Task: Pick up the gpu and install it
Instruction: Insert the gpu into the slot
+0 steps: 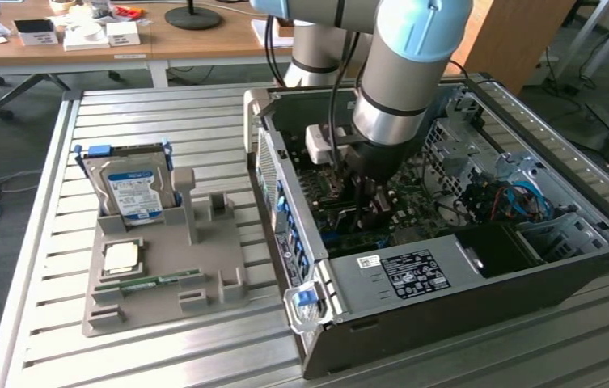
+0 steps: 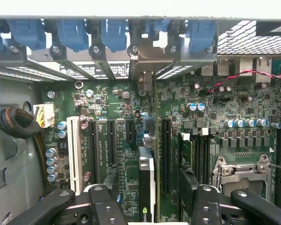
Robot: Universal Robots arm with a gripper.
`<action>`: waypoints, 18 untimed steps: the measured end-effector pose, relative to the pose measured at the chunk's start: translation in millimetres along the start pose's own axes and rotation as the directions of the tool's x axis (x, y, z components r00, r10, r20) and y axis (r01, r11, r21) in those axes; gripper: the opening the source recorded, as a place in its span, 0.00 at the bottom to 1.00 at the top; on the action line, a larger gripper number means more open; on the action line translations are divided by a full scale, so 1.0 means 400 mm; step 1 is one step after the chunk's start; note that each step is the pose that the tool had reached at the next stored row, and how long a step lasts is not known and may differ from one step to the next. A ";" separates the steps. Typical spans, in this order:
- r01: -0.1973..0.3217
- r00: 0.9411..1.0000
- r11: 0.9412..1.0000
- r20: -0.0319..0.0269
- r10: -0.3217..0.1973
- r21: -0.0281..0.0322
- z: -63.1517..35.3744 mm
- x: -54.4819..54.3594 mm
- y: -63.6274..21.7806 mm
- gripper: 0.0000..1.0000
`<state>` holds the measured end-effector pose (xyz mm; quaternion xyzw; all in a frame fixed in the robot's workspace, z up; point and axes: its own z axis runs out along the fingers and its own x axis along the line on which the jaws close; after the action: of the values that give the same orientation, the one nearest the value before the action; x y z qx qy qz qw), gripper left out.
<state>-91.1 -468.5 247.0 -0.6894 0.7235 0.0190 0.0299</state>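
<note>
my arm reaches down into the open computer case [image 1: 563, 267] on the slatted metal table [image 1: 153, 356], and my gripper [image 2: 147, 206] hangs low over the motherboard [image 2: 215, 108] with its black fingers [image 2: 103, 206] spread wide, one on either side of the gpu [image 2: 147, 173] and gripping nothing. in the wrist view the gpu stands on edge in a slot between my fingers, running away toward the case's rear wall, where its pale metal bracket [image 2: 147, 58] sits among the blue slot clips [image 2: 72, 33]; a gap shows between each finger and the card. beside it are a white slot [image 2: 75, 154] and several black slots, and off to the other side the bare cpu socket [image 2: 241, 171]. in the exterior view my gripper [image 1: 369, 206] sits deep in the middle of the case, near the silver-grey power supply [image 1: 423, 271]. on the exterior view's left, well apart from the case, a grey parts holder [image 1: 158, 279] holds a silver hard drive [image 1: 132, 194] standing upright, a cpu chip [image 1: 120, 259] lying flat and a narrow green ram stick [image 1: 158, 281].
</note>
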 end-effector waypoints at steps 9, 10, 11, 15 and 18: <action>0.000 1.000 1.000 -0.001 0.000 0.000 -0.048 -0.004 -0.001 0.63; 0.000 1.000 1.000 -0.001 0.000 0.000 -0.054 -0.004 -0.001 0.63; 0.000 1.000 1.000 -0.001 0.000 0.000 -0.060 -0.005 -0.001 0.63; 0.000 1.000 1.000 -0.002 0.000 0.000 -0.086 -0.006 -0.001 0.63; 0.000 1.000 1.000 -0.002 0.000 0.000 -0.107 -0.008 -0.002 0.63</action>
<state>-91.1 -468.3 290.0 -0.6895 0.7235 0.0183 0.0293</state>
